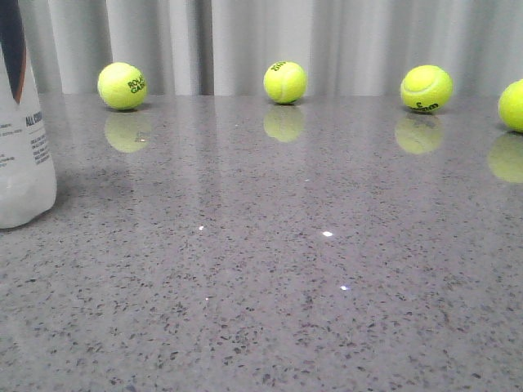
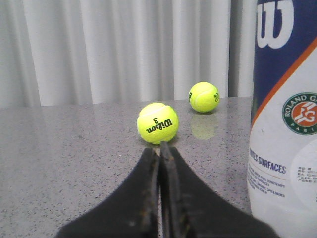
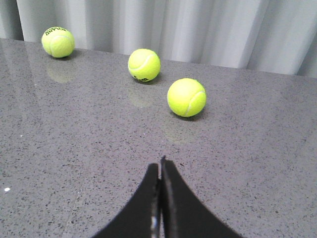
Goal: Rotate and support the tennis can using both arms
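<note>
The tennis can (image 1: 20,131) stands upright at the far left edge of the front view, cut off by the frame. In the left wrist view the can (image 2: 285,124) is close beside my left gripper, showing its navy Wilson label, orange stripe and round emblem. My left gripper (image 2: 159,148) is shut and empty, low over the table, apart from the can. My right gripper (image 3: 160,166) is shut and empty over bare table. Neither gripper shows in the front view.
Several yellow tennis balls lie along the back of the grey speckled table (image 1: 270,286): one at back left (image 1: 122,86), one at centre (image 1: 285,82), two at right (image 1: 426,88). A ball (image 2: 157,123) lies just past my left fingertips. A ball (image 3: 186,97) lies ahead of my right gripper. White curtains close the back.
</note>
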Robot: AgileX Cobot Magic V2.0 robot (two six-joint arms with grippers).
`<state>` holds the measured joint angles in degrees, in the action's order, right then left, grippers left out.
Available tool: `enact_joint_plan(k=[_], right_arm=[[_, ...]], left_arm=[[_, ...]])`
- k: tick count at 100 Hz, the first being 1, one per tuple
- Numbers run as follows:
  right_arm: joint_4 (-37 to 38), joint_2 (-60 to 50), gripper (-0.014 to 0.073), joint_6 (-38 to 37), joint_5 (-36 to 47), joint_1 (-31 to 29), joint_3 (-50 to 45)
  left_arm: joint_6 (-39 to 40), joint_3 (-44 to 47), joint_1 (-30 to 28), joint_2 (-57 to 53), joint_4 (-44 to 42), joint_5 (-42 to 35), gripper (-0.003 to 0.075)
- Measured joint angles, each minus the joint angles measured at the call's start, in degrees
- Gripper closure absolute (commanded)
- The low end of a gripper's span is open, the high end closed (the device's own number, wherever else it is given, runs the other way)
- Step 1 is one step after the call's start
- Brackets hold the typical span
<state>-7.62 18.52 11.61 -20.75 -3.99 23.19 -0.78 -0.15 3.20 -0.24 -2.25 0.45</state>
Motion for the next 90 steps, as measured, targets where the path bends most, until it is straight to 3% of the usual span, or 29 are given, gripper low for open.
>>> enact_joint_plan(k=[90], right_arm=[[2.0, 0.0, 0.0661, -0.7, 1.8, 0.4, -1.5]], left_arm=[[0.0, 0.0, 0.0, 0.0, -0.1, 0.0, 0.0741]])
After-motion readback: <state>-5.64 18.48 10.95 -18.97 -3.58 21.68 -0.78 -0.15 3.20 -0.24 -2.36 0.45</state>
